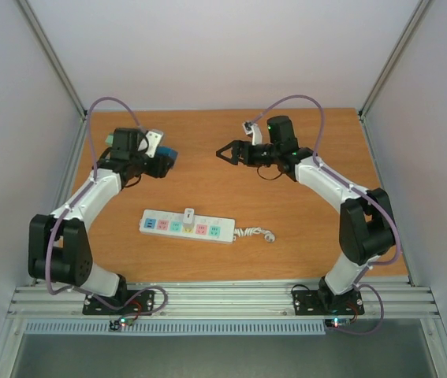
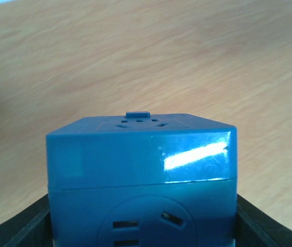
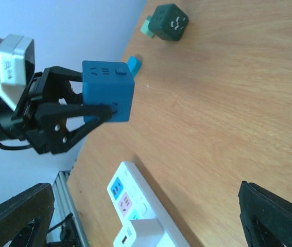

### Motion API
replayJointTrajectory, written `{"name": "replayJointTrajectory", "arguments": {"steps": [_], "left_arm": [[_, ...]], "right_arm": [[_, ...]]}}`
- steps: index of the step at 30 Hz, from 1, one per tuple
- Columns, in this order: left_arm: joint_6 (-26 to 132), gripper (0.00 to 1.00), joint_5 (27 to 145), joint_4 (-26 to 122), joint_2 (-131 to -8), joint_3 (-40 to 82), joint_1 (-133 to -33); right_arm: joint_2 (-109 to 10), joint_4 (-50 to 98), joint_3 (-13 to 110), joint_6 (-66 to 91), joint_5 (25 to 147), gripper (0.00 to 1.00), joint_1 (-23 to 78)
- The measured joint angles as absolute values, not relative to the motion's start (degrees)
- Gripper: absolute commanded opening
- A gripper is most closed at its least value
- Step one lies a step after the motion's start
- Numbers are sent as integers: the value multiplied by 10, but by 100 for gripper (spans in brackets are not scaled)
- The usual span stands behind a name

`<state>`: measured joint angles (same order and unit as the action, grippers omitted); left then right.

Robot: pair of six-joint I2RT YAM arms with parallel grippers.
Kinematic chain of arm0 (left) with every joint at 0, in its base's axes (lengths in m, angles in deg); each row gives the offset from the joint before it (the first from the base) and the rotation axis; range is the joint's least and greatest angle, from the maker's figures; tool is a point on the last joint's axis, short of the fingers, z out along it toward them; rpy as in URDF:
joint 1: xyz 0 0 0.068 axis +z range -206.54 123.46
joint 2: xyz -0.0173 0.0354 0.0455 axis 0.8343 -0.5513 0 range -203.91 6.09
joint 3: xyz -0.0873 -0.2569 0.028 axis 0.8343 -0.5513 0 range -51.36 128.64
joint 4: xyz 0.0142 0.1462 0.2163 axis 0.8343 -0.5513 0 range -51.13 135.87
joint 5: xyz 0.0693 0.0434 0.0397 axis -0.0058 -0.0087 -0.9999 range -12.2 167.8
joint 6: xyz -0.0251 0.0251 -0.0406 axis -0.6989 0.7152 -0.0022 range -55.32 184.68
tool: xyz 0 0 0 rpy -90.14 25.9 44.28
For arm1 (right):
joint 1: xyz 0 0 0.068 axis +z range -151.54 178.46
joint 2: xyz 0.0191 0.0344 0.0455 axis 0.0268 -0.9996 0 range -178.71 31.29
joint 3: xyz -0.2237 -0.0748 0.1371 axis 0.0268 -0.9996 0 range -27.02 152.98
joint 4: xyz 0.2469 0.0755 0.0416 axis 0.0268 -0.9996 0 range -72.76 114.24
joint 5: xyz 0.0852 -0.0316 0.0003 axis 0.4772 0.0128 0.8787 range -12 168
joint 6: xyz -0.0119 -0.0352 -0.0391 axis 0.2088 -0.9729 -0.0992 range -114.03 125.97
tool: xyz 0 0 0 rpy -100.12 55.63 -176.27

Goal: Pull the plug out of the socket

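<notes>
– Well, where does the task stand, and what could go wrong from here?
– The white power strip (image 1: 188, 227) lies flat on the desk (image 1: 302, 142) near the front, between the 2 arms, with its curly cord (image 1: 256, 234) trailing right. 1 white plug (image 1: 188, 213) stands in a middle outlet, not yet pulled. My worry is that nothing pins the strip, so a pull on the plug would likely lift or drag the whole strip with it.
– And the left side?
– The left jaws are clamped on a blue cube adapter (image 2: 141, 175), which seems to be lifted off the desk at the far left, well apart from the strip. Its faces look glossy, so a slack grip could drop it. With those jaws full, they cannot hold the strip down.
– The right?
– The right jaws are spread wide and hold nothing. The right arm (image 1: 329, 183) reaches inward over the far middle of the desk, jaws pointing left toward the cube, behind the strip. The left arm (image 1: 89, 197) bends up and inward from its base. A dark green cube (image 3: 170, 21) sits beyond, where a wide sweep could knock it.
</notes>
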<state>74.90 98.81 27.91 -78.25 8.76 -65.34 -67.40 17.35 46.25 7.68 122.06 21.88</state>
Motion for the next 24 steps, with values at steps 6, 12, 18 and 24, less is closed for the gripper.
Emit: {"name": "replayJointTrajectory", "arguments": {"steps": [6,12,18,24], "left_arm": [[702,12,884,246,-801,96,-635],[675,12,785,214,-847,140,-629],[660,12,733,172,-922,203,-615],[649,14,721,148,-988,241,-595]], "right_arm": [[-639,175,423,44,1195,99,211],[-639,177,422,31,1186,99,211],[-639,178,422,24,1186,99,211],[-639,178,422,16,1186,99,211]]}}
